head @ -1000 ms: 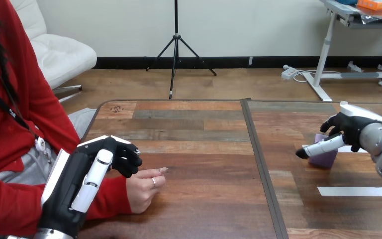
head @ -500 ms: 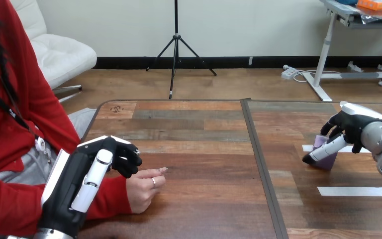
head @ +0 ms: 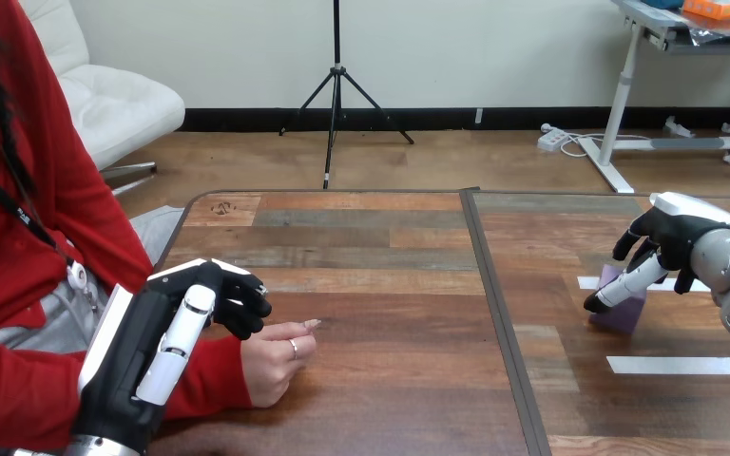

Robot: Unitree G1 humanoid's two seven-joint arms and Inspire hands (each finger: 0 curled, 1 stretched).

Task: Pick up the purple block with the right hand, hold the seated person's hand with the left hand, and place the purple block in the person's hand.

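Observation:
The purple block [head: 624, 313] stands on the right half of the wooden table. My right hand [head: 673, 242] is over it. The hand is open: its straight thumb lies across the block's upper front and its fingers hang loosely bent above the far side. At the left, the person's hand [head: 276, 359] rests on the table as a loose fist with a red sleeve behind it. My left hand [head: 157, 332] lies against the back of that fist, partly over the sleeve. I cannot tell whether it grips the person's hand.
Two white tape strips [head: 661, 365] mark the table near the block. A dark seam [head: 494, 304] divides the tabletop into left and right halves. The person's torso sits along the left edge. Bare wood lies between the two hands.
My right hand has shifted slightly right and toward me. The purple block has moved the same way under its thumb. My left hand and the person's hand have stayed put.

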